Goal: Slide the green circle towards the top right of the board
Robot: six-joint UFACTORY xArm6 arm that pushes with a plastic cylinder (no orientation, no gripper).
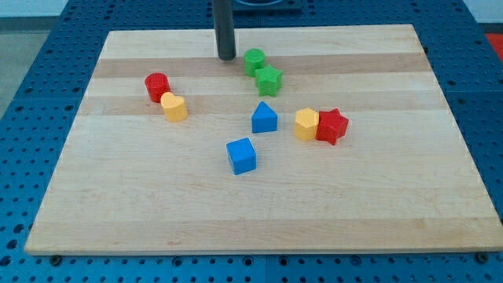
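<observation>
One moment on the wooden board [259, 212]. The arm carries no gripper, so there is nothing to open, close or hold; it ends in a dark rod whose lower end, my tip [226, 58], rests on the board near the view's top, just left of the green circle [254, 60] and seemingly a little apart from it, though the angle makes a light touch hard to rule out.

The green circle lies in the upper middle of the board. Touching it, or very nearly, on its lower right is the green star [269, 79].

Elsewhere:
- the red cylinder [157, 86] and the yellow block [174, 107] sit together at the view's left;
- the blue triangle [264, 118] and the blue cube [241, 155] lie near the centre;
- a second yellow block [306, 124] touches the red star [332, 126] to the right of centre.

Step in hand, as judged: the approach looks finished, with the tip placed on the circle's left and the push not yet made. The next move calls for contact on the circle's left or lower-left side and a slide to the view's right and slightly up, keeping clear of the green star so it is not dragged along.

No containers appear in the view.
</observation>
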